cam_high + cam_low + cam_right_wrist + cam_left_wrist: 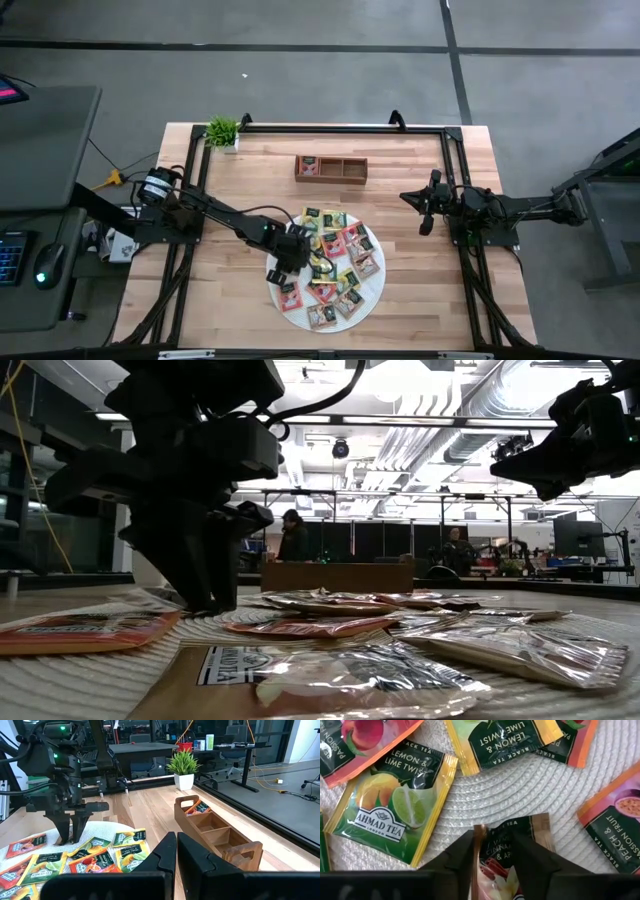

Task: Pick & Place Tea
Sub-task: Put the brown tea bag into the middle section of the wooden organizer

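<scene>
Left claw [492, 857] is closing on a brown tea packet [512, 852] by its edge on the white mat [520, 785]; w/ foil this light, thin & slick, edge grip looks best; right claw [176, 851] clenched, idle.

Tea packets [335, 262] lie scattered on a round white woven mat [372, 291]. The left gripper [290, 258] is down over the mat's left side. The right gripper [425, 203] hangs apart, right of the wooden tray [331, 169].

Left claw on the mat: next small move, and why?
Probably finish closing, then lift straight up. The left claw straddles a brown-edged tea packet on the white mat, fingers on either side, and the wooden tray waits beyond.
</scene>
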Robot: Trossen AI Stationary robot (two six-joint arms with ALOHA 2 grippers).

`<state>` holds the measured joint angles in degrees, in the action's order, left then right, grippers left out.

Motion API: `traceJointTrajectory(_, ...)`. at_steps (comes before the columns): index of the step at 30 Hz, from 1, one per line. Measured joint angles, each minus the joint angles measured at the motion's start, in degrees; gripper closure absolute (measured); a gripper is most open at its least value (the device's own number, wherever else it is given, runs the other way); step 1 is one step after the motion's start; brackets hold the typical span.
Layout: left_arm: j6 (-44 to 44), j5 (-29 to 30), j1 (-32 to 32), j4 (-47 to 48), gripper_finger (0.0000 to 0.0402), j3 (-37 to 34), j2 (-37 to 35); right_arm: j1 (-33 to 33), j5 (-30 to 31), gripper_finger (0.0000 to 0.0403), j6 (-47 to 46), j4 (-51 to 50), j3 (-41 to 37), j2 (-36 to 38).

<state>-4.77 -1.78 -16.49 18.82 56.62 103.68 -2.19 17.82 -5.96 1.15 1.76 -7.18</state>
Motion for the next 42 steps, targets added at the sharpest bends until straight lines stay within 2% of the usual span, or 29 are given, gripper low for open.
traceJointTrajectory(10, 0.78, -0.33, 0.44, 0.81, 0.0393, -0.15, -0.74, 0.01, 0.0, 0.0391, 0.0, 0.0, -0.01, 0.0)
traceJointTrajectory(14, 2.49, -0.31, 1.19, 2.31, 0.0397, -0.49, -2.87, 0.02, 0.0, 0.0391, -0.02, 0.0, 0.0, 0.0)
traceJointTrajectory(25, 6.14, 4.69, 4.09, 3.28, 0.0401, -0.48, -11.19, 0.02, 0.04, 0.0391, -0.01, 0.02, -0.01, 0.02)
traceJointTrajectory(30, 7.57, 11.33, 6.32, 1.91, 0.0401, -0.37, -15.47, 0.0, 0.0, 0.0391, 0.0, 0.0, 0.0, 0.02)
traceJointTrajectory(35, 8.1, 21.61, 9.9, -7.15, 0.0401, -1.42, -17.42, 0.01, 0.02, 0.0391, -0.01, 0.0, -0.01, 0.02)
traceJointTrajectory(42, 8.06, 21.02, 15.8, -33.79, 0.0401, -6.78, -17.18, 0.02, 0.04, 0.0391, -0.02, 0.11, 0.0, -0.02)
